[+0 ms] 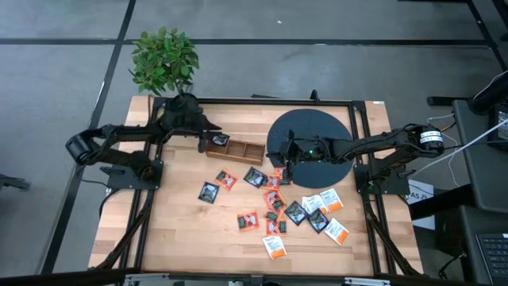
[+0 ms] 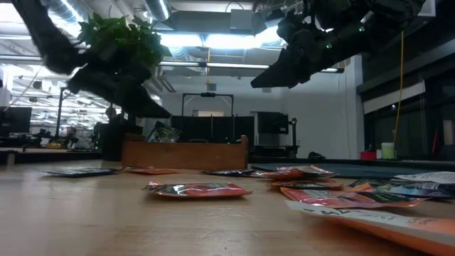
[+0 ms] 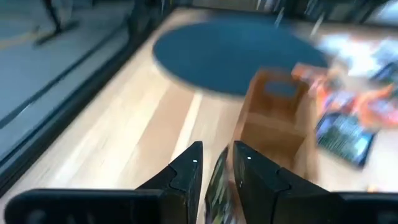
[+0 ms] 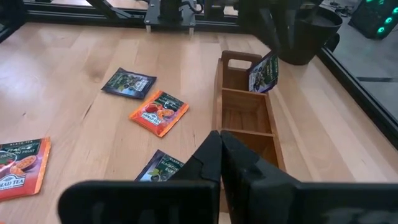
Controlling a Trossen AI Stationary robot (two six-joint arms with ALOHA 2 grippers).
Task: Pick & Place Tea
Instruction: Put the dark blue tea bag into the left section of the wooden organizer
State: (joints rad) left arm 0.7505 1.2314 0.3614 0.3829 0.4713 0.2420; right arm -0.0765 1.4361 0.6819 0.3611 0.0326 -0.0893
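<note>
Broadly, a wooden table [image 1: 175,230] carries everything: a black disc [image 1: 313,127] by the far edge toward the right side, a potted plant [image 1: 165,59] at the far left corner, and a long wooden tray [image 1: 236,151] near the far edge, between plant and disc. The left arm reaches in from the left side, and its gripper [image 1: 204,144] hangs over the tray's left end, fingers parted near a dark green sachet [image 4: 263,74] that leans in the end compartment, which has a handle hole in its end wall. The right arm comes in from the right side across the disc; its gripper [image 1: 289,169] sits at the disc's left edge with the jaws pressed together and nothing between them. The other tea sachets [image 1: 274,208] lie flat and loose on the table, spread from just near the tray toward the near right corner, some overlapping. Two of them, a dark one [image 4: 129,83] and an orange one [image 4: 158,112], lie side by side on the near side of the tray.
</note>
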